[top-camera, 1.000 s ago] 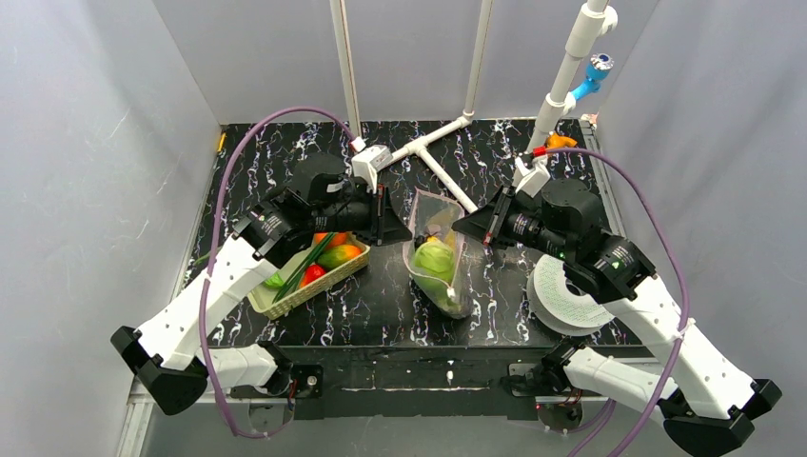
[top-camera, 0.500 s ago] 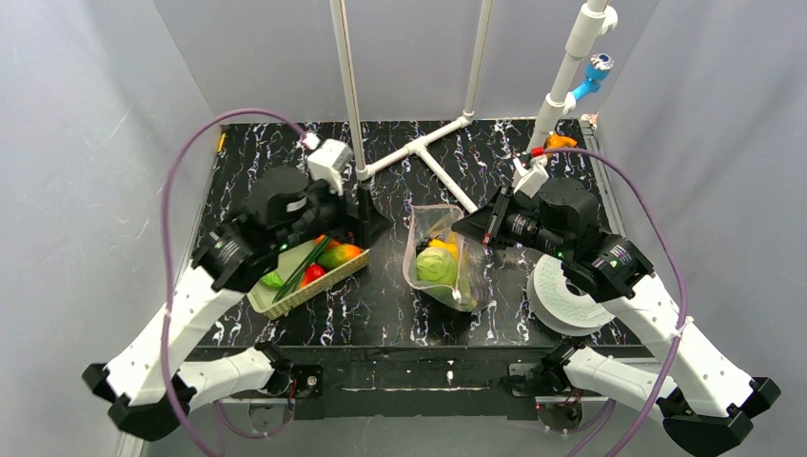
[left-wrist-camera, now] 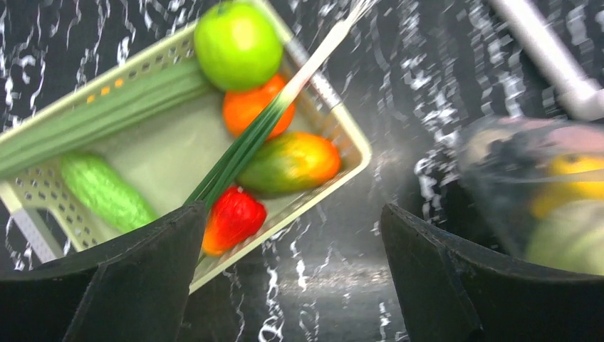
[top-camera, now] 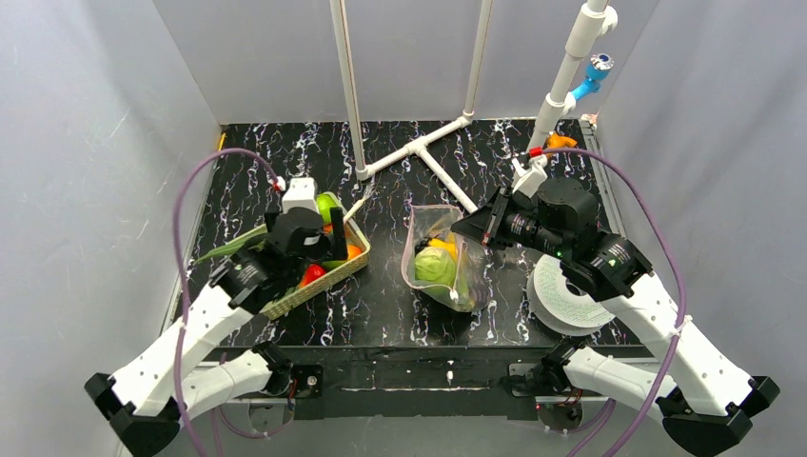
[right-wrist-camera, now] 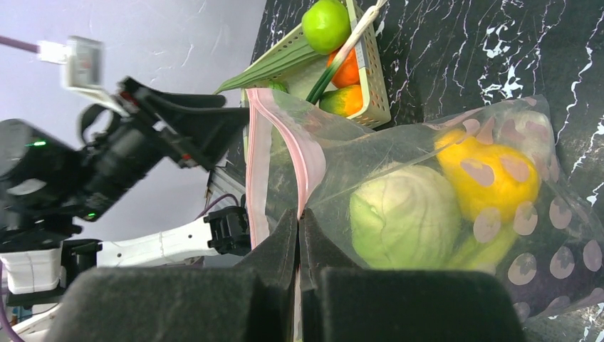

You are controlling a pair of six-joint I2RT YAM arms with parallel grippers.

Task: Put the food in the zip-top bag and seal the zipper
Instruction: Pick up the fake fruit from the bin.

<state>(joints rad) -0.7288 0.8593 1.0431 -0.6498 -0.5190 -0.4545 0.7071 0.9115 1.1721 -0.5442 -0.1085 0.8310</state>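
Observation:
The zip-top bag (top-camera: 447, 286) stands mid-table with its mouth up. It holds a pale green cabbage (right-wrist-camera: 402, 214) and a yellow piece (right-wrist-camera: 488, 178). My right gripper (right-wrist-camera: 299, 214) is shut on the bag's mouth edge, at the pink zipper (right-wrist-camera: 258, 157). My left gripper (left-wrist-camera: 292, 217) hangs open and empty over the near right corner of the basket (left-wrist-camera: 356, 146). More food lies in that basket: a green apple (left-wrist-camera: 237, 44), an orange piece (left-wrist-camera: 246, 114), a green-orange piece (left-wrist-camera: 292, 162), a red piece (left-wrist-camera: 231, 217), a green cucumber (left-wrist-camera: 107, 192) and a leek (left-wrist-camera: 249, 142) laid across.
A white pipe frame (top-camera: 419, 148) rises from the back of the table behind the bag. A white round disc (top-camera: 566, 295) lies under my right arm. Blue and orange fittings (top-camera: 598, 69) sit at the back right corner.
My left gripper has opened and swung left, away from the bag's mouth to above the basket. My right gripper has kept its hold on the bag.

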